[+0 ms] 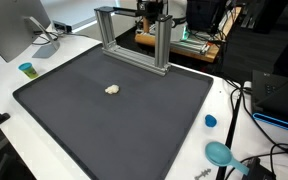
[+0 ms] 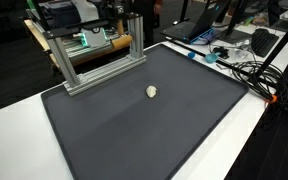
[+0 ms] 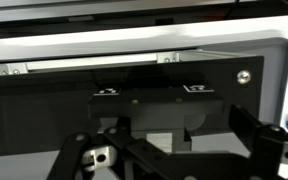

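My gripper [image 3: 169,140] is open and empty in the wrist view, its two dark fingers spread wide at the bottom of the picture. It hangs high above the aluminium frame [image 1: 134,40], at the far edge of the black mat [image 1: 114,125], and shows as a dark shape behind the frame's top [image 1: 156,12]. A small cream lump [image 1: 112,89] lies alone on the mat, well away from the gripper; it also shows in an exterior view [image 2: 151,91]. The frame [image 2: 99,60] and the mat [image 2: 144,130] show there too. The lump is out of the wrist view.
A teal cup [image 1: 27,69] and a monitor [image 1: 14,30] stand on the white table at one side. A blue cap [image 1: 210,121], a teal scoop-like item [image 1: 220,153] and cables [image 2: 244,70] lie at the other side. A cluttered bench stands behind the frame.
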`<state>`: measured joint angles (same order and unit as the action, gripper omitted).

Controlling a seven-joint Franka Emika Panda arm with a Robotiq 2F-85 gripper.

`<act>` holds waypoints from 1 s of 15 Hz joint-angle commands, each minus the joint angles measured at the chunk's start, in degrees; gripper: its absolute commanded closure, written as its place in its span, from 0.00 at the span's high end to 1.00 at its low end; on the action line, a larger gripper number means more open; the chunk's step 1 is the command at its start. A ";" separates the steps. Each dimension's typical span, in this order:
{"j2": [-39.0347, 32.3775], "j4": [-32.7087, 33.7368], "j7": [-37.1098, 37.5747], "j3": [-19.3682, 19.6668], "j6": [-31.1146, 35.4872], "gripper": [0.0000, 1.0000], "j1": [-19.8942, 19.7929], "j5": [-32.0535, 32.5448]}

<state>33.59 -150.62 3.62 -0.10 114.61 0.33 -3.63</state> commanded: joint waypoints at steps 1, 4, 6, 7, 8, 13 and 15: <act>1.18 -1.52 3.19 -0.44 1.14 0.96 -0.60 -1.61; 2.08 -2.61 4.26 -0.55 3.77 0.91 -0.90 -1.24; 2.66 -2.95 4.99 -0.45 3.17 0.74 -1.18 -1.24; 2.75 -2.90 5.69 -0.51 2.62 0.64 -1.42 -1.23; 2.83 -2.93 5.95 -0.46 2.61 0.58 -1.80 -1.19; 3.27 -3.08 5.98 -0.72 2.65 0.31 -2.80 -0.71; 3.23 -3.09 5.25 -0.54 2.52 0.31 -2.46 -0.95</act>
<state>35.15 -151.57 7.90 -0.17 118.17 -2.48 -3.55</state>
